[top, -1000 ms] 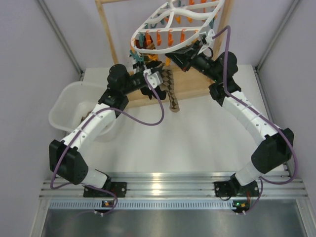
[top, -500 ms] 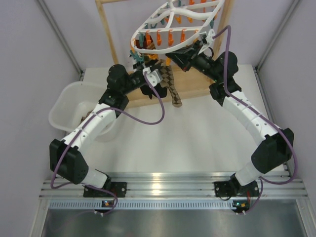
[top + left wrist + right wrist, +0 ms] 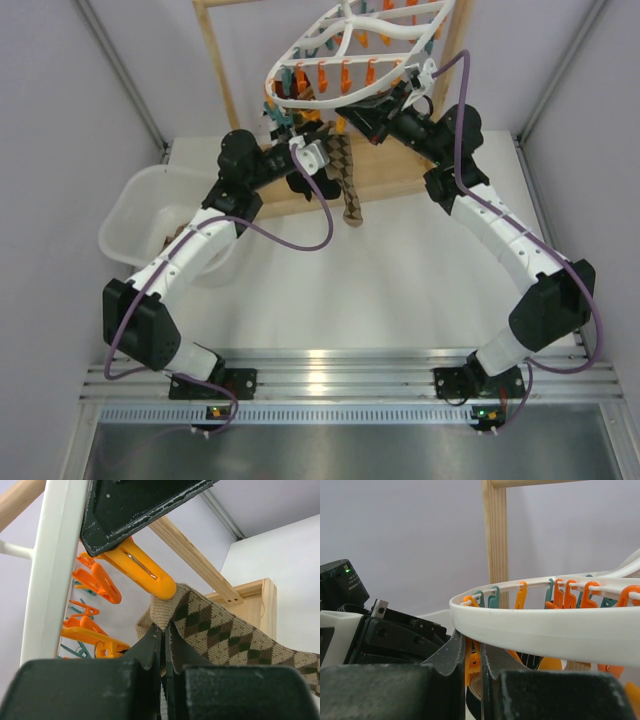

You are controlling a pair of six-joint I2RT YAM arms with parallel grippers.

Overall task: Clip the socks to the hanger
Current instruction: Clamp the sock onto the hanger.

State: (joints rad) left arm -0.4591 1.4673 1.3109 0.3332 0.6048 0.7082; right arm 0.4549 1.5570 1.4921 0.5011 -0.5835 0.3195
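Sock [image 3: 345, 185], brown-and-tan diamond knit: hanging limp just under the near rim of the hanger [image 3: 545, 630]. The toe is pointing down above the table [image 3: 400, 280] and the cuff is touching the tip of an orange clip [image 3: 142, 575]. Whether the clip is already biting the cuff cannot be told.

Handling, as judged: light, soft and stretchy, drooping wherever it is not being held; neither fragile nor slippery. The best hold is looking like the cuff edge, close beside the spot going into the clip, so that the knit is standing up rather than folding away.

Left gripper [image 3: 163, 640]: fingers pressed together, pinching the cuff from below.

Right gripper [image 3: 474, 652]: fingers pressed together on the orange clip, just beneath the hanger rim.

Surroundings: more orange and teal clips dangling along the frame on either side. Wooden stand [image 3: 495, 540] rising behind the hanger. White bin [image 3: 118, 225] sitting at the left of the table, a brown sock showing inside it beside the left arm.

Obstructions, as judged: the hanger rim is crowding the right gripper, neighbouring clips are hanging close by, and the two grippers are working almost against each other. The hanger itself is probably hanging free to swing if pushed.
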